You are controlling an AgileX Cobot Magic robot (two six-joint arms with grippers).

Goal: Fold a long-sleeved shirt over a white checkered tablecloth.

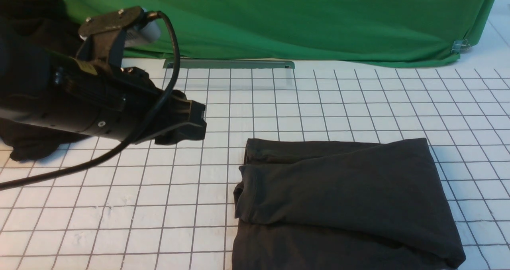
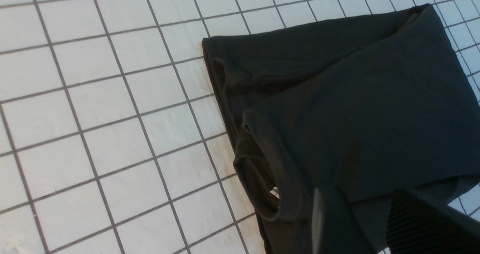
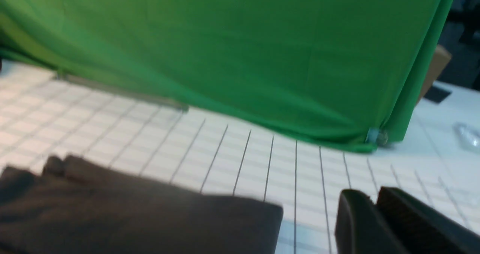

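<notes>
The long-sleeved shirt (image 1: pixel 342 194) lies folded into a dark charcoal rectangle on the white checkered tablecloth (image 1: pixel 119 206), right of centre and running to the near edge. The left wrist view shows the shirt (image 2: pixel 356 107) with its collar opening (image 2: pixel 288 179) and a small white tag inside. My left gripper (image 1: pixel 197 122) hangs above the cloth, left of the shirt and apart from it; the left gripper (image 2: pixel 358 194) is open with nothing between its fingers. My right arm is outside the front view. The right gripper (image 3: pixel 369 194) is shut and empty, high above the table.
A deeper-black bundle of cloth (image 1: pixel 28 142) lies at the far left behind my left arm. A green backdrop (image 1: pixel 318 18) closes off the back, held by a clip (image 1: pixel 460 44) at its right corner. A flat metal strip (image 1: pixel 229 64) lies at its foot.
</notes>
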